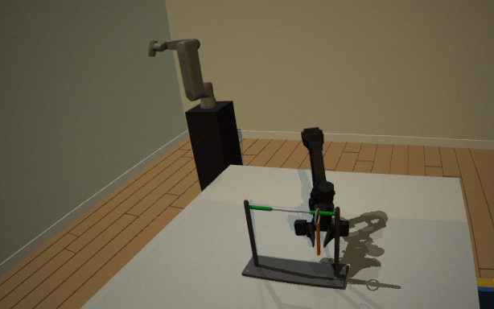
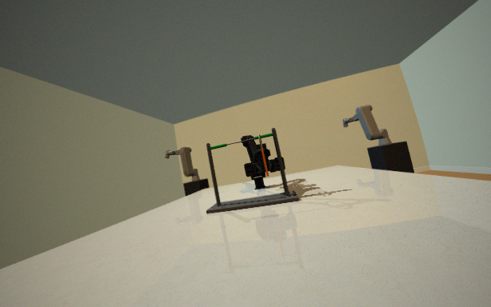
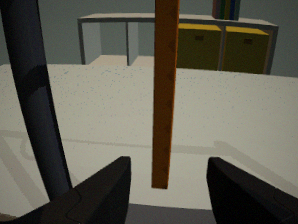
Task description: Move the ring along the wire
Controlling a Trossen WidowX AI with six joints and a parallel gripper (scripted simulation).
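Note:
The ring (image 1: pixel 315 217) hangs on the green part (image 1: pixel 327 213) (image 2: pixel 267 136) of the wire next to the right post (image 1: pixel 337 241) (image 2: pixel 280 160) (image 3: pixel 27 83). Its orange handle (image 1: pixel 318 246) (image 2: pixel 264 160) (image 3: pixel 166 76) points straight down. My gripper (image 1: pixel 319 242) (image 3: pixel 169 167) is open. One finger stands on each side of the handle's lower end, with a gap on both sides. The thin grey wire (image 1: pixel 290 210) runs to the other green part (image 1: pixel 260 208) (image 2: pixel 217 146) by the left post (image 1: pixel 251 233) (image 2: pixel 213 176). The frame stands on a dark base (image 1: pixel 294 273) (image 2: pixel 253 201).
Two moving arms stand on black pedestals (image 1: pixel 214 141) (image 2: pixel 390 157) (image 2: pixel 195 186) off the table. A coloured box (image 1: pixel 493 291) sits by the table's front right corner. The wrist view shows a shelf (image 3: pixel 180 36) with yellow bins far ahead.

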